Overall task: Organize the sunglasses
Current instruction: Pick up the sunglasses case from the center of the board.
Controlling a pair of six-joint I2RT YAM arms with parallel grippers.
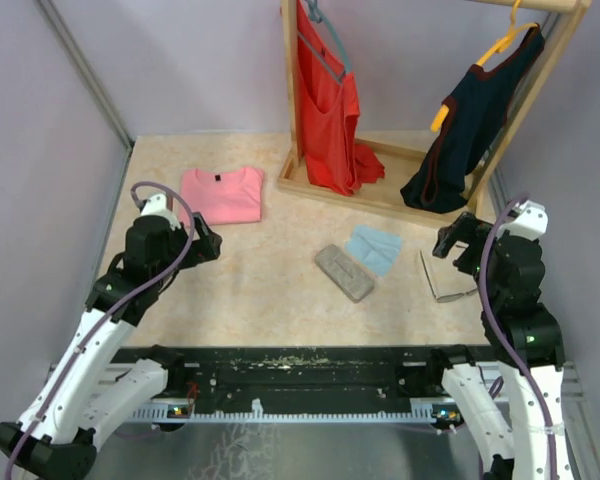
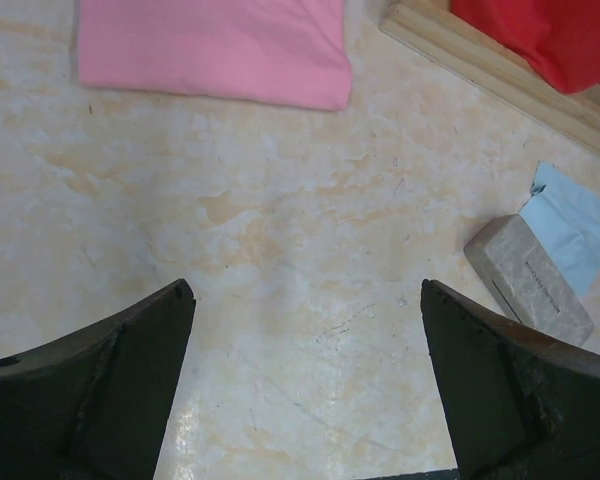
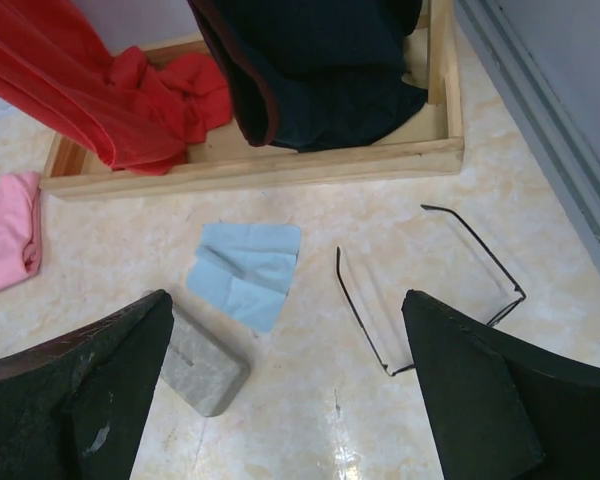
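Two-arm workcell at the outset of the tidying task, seen from above and from both wrists.

The sunglasses (image 3: pixel 363 315) lie loose on the table (image 1: pixel 270 300) close to its right edge, in the near half, with both slim arms unfolded and pointing toward the far edge. Nothing is touching them. The right gripper (image 3: pixel 287 297) hangs above that side of the table, its 2 fingers spread wide and empty, with the glasses partly under its right finger in the wrist view. The left gripper (image 2: pixel 307 290) is likewise spread and empty, over bare tabletop in the left half, well apart from the glasses.

Judged progress: none of the task is done. Left to do, most likely: open the case, fold and lift the glasses, set them inside and shut the lid.

Containers:
- The grey case (image 1: pixel 344 273) lies near the table's middle, to the left of the glasses and apart from them. It looks shut, so its contents cannot be seen.
- The blue cloth (image 1: pixel 374 249) lies flat just beyond the case, touching or slightly overlapping its far end.
- The wooden rack base (image 1: pixel 380 195) at the far edge receives the hems of 1 red and 1 dark hanging garment.

A folded pink shirt (image 1: pixel 222 193) sits at the far left.
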